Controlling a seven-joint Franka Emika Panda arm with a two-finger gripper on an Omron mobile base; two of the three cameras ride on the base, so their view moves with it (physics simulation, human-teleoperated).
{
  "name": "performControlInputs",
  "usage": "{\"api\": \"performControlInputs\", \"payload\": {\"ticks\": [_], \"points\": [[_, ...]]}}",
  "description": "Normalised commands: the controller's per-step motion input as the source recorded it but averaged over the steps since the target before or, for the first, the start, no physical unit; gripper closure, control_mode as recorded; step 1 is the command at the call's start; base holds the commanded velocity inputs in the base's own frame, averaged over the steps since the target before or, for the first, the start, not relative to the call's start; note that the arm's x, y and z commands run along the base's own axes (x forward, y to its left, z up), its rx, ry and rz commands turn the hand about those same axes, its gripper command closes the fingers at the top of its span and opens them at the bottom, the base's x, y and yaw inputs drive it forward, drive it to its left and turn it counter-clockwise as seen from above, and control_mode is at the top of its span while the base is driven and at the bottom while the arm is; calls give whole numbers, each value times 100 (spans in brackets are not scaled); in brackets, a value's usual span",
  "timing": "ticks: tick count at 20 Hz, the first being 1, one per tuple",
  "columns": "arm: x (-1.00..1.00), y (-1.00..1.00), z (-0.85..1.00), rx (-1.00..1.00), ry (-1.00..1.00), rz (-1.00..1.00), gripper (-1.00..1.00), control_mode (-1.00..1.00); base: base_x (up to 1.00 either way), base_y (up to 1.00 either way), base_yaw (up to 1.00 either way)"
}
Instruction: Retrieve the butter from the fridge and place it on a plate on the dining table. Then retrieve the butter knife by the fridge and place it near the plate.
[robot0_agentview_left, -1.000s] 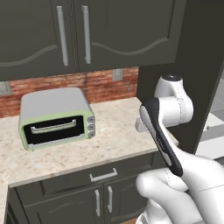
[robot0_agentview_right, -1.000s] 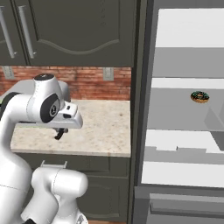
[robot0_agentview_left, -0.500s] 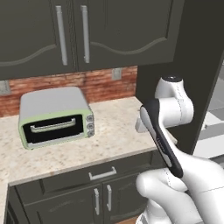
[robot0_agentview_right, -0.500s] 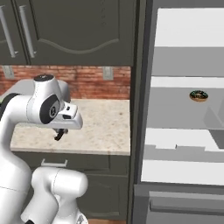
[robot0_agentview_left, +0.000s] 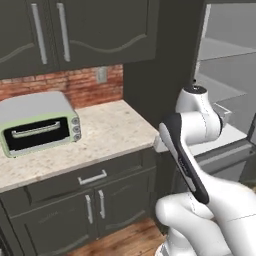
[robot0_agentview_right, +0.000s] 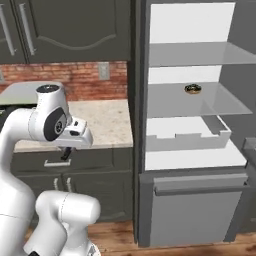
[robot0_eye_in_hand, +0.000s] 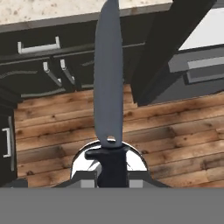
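Hand view, hand (robot0_eye_in_hand: 111, 173) clamped on butter knife (robot0_eye_in_hand: 108, 83), right base view, open fridge (robot0_agentview_right: 192, 125)

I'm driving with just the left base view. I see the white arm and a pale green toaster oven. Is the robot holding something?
Observer: Yes. In the hand view the end effector is shut on a slim dark butter knife, its blade pointing away from the hand.
Operator: What's underneath the knife?
Observer: A brown wooden plank floor.
Operator: Anything inside the fridge?
Observer: The right base view shows the tall grey fridge open, with one small round dark item on a glass shelf. It is a donut.
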Motion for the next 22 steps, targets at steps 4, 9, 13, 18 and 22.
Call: {"api": "performControlInputs", "payload": {"ticks": [4,9,13,18,22], "points": [[0,0,0,0,0,0,100,100,-40,-33,-55],[0,0,0,0,0,0,100,100,-37,-39,-70],[0,0,0,0,0,0,100,100,-8,-38,-76],[0,0,0,0,0,0,100,100,0,-51,-83],[0,0,0,0,0,0,100,100,0,-77,-77]]}}
